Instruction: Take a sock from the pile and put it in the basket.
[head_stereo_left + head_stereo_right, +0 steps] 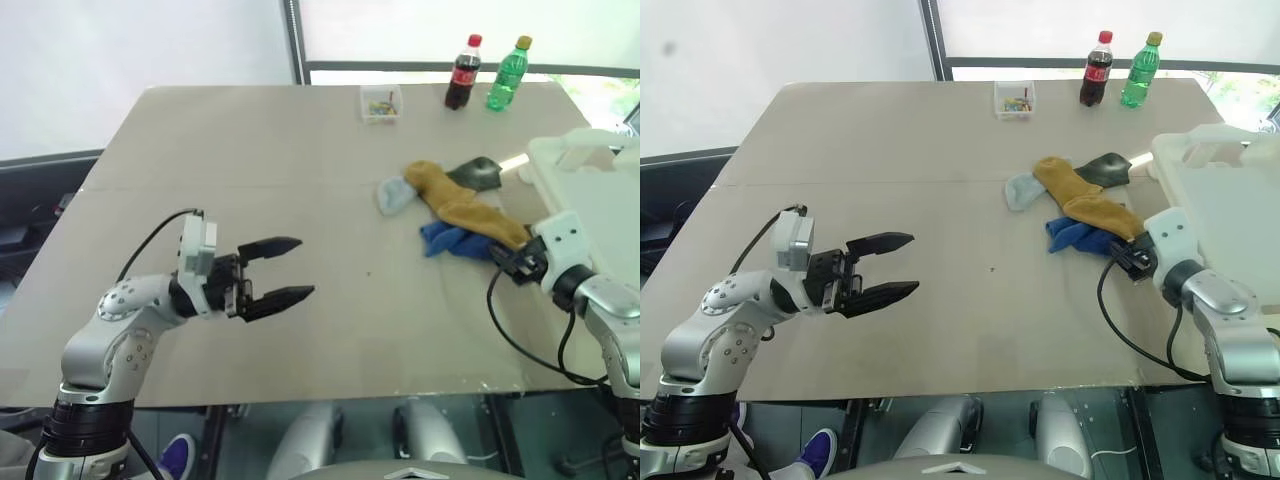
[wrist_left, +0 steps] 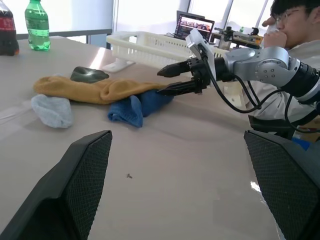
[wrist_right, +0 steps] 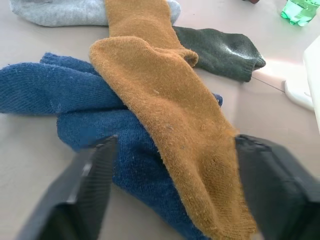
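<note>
The pile (image 1: 455, 205) lies on the tan table, right of the middle: a mustard sock (image 1: 462, 207) draped over a blue sock (image 1: 447, 241), a pale grey sock (image 1: 393, 195) and a dark green sock (image 1: 476, 173). The off-white basket (image 1: 548, 178) stands just right of the pile. My right gripper (image 2: 160, 82) sits low at the pile's near end, open, its fingers (image 3: 92, 182) either side of the mustard sock's tip (image 3: 200, 165), with the blue sock under it. My left gripper (image 1: 306, 268) hovers open over bare table, left of the middle, pointing towards the pile.
At the table's far edge stand a small clear box (image 1: 381, 103), a cola bottle (image 1: 462, 73) and a green bottle (image 1: 508, 74). A seated person (image 2: 292, 22) and a laptop (image 2: 193, 25) are beyond the basket.
</note>
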### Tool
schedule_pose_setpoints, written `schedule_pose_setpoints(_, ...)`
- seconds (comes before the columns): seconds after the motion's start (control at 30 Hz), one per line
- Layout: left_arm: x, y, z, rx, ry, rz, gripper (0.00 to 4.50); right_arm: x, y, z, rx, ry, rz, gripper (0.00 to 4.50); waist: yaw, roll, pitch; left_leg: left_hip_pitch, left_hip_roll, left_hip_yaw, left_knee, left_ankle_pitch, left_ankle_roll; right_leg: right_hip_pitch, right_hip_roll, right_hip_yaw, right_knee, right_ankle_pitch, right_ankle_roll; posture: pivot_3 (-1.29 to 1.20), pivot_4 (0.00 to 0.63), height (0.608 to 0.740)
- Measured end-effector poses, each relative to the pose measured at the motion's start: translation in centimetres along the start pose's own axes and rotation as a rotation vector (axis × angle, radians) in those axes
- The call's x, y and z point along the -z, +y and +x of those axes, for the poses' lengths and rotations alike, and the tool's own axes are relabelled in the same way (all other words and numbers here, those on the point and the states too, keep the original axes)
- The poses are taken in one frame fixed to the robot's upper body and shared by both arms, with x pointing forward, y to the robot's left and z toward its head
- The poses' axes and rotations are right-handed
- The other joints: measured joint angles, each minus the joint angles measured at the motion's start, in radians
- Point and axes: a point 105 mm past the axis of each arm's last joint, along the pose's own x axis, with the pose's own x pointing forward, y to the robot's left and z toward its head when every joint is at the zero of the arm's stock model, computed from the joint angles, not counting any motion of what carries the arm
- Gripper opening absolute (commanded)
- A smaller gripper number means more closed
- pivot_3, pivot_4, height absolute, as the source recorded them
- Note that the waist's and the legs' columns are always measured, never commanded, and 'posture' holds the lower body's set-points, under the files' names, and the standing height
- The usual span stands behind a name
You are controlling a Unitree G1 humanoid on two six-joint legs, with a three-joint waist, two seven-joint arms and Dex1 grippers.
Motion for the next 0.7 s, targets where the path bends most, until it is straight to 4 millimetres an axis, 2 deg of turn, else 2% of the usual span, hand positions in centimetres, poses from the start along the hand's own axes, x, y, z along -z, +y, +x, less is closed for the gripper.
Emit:
schedule_pose_setpoints(0.03,0.0,0.0,0.0,0.001,0.0,0.0,4.5,0.0,0.0,0.0,-0.001,0.0,0.001,2.07,0.0,0.0,0.0,0.0,0.0,0.0,0.0,0.0,0.0,0.0,0.0,0.0,0.0,0.0,0.0,0.0,0.15,0.74)
schedule_pose_setpoints(0.07,0.0,0.0,0.0,0.001,0.0,0.0,4.5,0.1,0.0,0.0,-0.001,0.0,0.001,1.55,0.0,0.0,0.0,0.0,0.0,0.0,0.0,0.0,0.0,0.0,0.0,0.0,0.0,0.0,0.0,0.0,0.15,0.74)
schedule_pose_setpoints(0.7,0.4,0.0,-0.2,-0.008,0.007,-0.006,4.5,1.3,-0.1,-0.6,0.001,0.067,-0.052,1.55,0.001,0.0,0.0,0.0,0.0,0.0,0.0,0.0,0.0,0.0,0.0,0.0,-0.001,0.0,0.0,0.0,0.15,0.74)
